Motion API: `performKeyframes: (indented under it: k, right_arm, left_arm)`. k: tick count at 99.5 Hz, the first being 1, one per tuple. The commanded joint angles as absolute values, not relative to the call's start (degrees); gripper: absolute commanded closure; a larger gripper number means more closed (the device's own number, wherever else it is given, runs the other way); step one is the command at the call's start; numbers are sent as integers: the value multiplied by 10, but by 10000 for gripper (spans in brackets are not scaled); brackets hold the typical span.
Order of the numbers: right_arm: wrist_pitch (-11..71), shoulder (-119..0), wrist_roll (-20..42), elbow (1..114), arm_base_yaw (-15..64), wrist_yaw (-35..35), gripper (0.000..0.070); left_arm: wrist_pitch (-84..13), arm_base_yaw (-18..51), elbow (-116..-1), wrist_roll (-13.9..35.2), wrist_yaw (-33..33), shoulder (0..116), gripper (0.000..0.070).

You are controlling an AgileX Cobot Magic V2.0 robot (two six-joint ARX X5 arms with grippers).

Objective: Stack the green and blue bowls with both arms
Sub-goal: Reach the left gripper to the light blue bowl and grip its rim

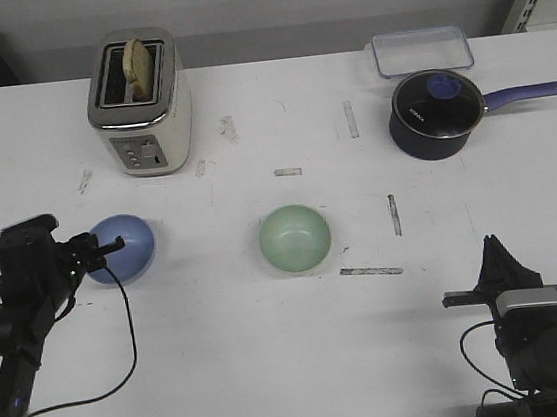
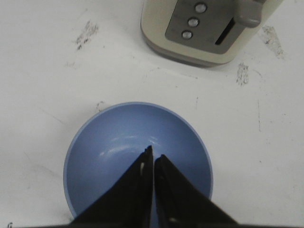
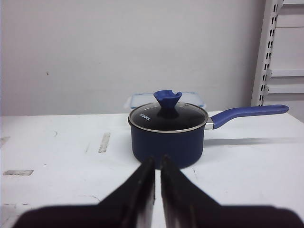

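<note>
Pictured on a scuffed white table: blue bowl at nine o'clock of the green bowl, well apart, both upright and unstacked; green bowl near table centre, ringed by short grey tape marks.

Left gripper poised over the blue bowl's near rim, fingers pressed together with only a hairline slit between them, seen in the left wrist view above the bowl's hollow; whether the tips touch the bowl cannot be told; left arm's lower links cut off by the frame edge, a black cable looping beneath.

Right gripper at three o'clock of the green bowl, well apart from it, fingers likewise together and pointing up the table; in the right wrist view aimed toward a dark saucepan; arm base cropped at the bottom edge.

Cream toaster at eleven o'clock, a slice of bread standing in one slot, its front only partly in the left wrist view; saucepan with glass lid and purple handle at two o'clock; clear lidded container just behind it, largely hidden in the right wrist view.

Beyond: pale grey wall, white slotted shelving upright at far right, dark object cut off at top left.
</note>
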State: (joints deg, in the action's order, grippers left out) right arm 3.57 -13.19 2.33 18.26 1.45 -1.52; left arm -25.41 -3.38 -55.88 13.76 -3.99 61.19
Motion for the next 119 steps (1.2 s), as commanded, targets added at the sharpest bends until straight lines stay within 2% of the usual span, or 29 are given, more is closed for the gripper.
performKeyframes:
  k: [1,24,29,43,51,73,85,119]
  right_arm:
    - [30,-131,19,184,15,-15,687]
    - [30,-131,19,184,15,-15,687]
    - [30,-131,19,184,15,-15,687]
    - [30,-131,19,184,15,-15,687]
    - [30,-131,19,184,15,-15,687]
    - [30,-131,19,184,15,-15,687]
    - [30,-131,19,184,15,-15,687]
    - [30,-131,19,184,15,-15,687]
  left_arm:
    - [-270,-48,-586,150,-77,634,698]
    - [-343,-110,-643,142,-151,705,694]
    - [-360,-121,-656,133,-154,721,674]
    - [-393,-150,-689,108,-153,763,442]
    - [-401,-165,-701,105,-153,783,366]
    - [-437,-186,-707,79,-153,833,356]
    - [-446,-186,-707,71,-153,858,277]
    - [-429,-174,-707,70,-153,916,287]
